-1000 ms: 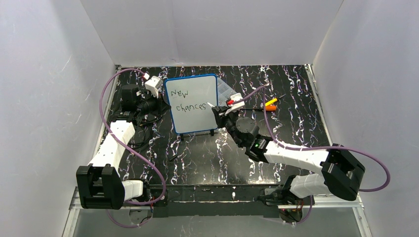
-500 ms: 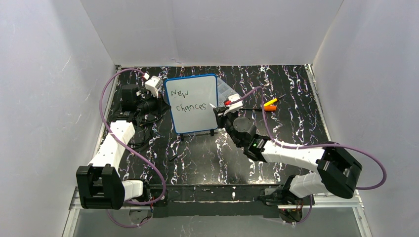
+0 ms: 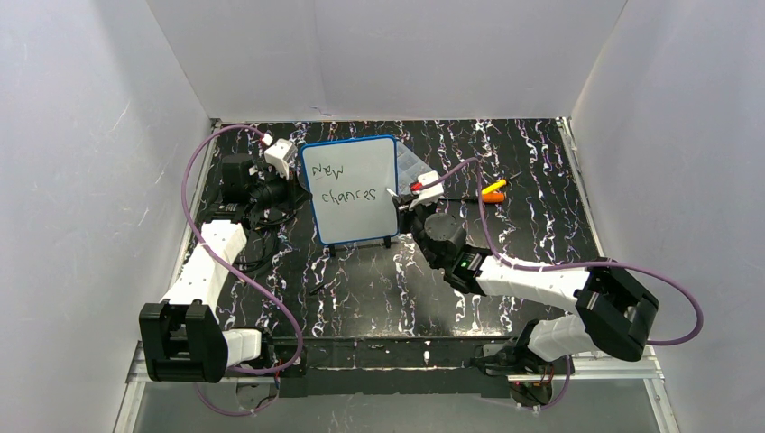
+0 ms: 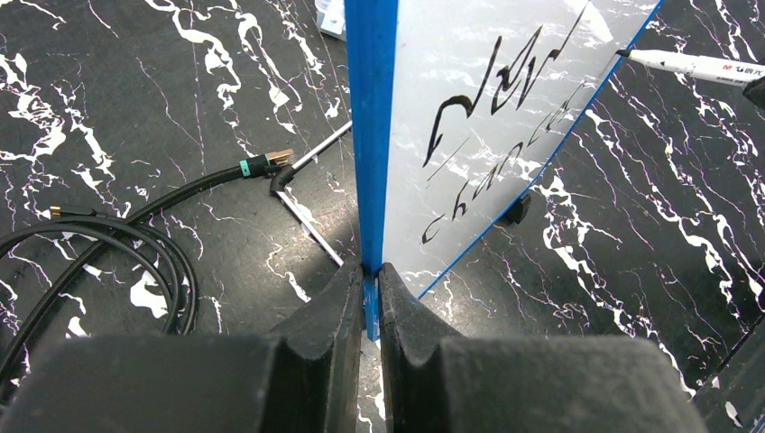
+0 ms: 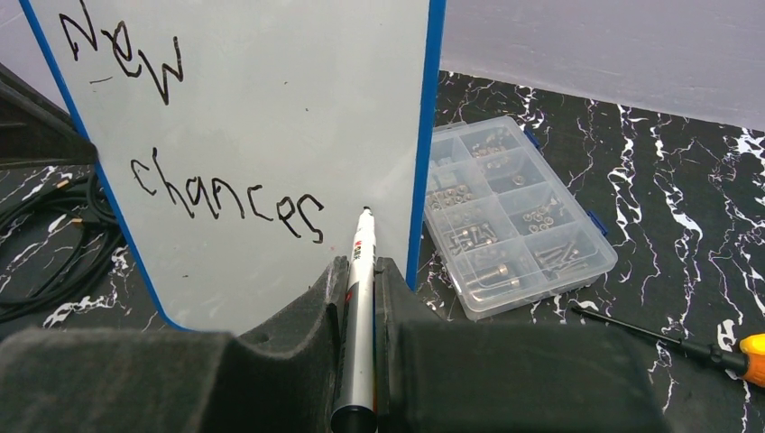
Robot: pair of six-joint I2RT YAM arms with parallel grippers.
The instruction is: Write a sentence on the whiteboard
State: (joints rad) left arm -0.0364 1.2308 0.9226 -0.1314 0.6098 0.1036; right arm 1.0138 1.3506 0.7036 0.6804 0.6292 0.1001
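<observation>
Currently the left hand (image 4: 371,275) clamps the blue-framed white rectangular whiteboard (image 4: 505,108) upright, steadying it. The right hand (image 5: 359,267) grips a slim silver marker (image 5: 359,307), poised to extend the black handwritten sentence (image 5: 225,203).

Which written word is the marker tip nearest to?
The lower word, chances: its final s sits just left of the marker tip. New stands higher, well away.
</observation>
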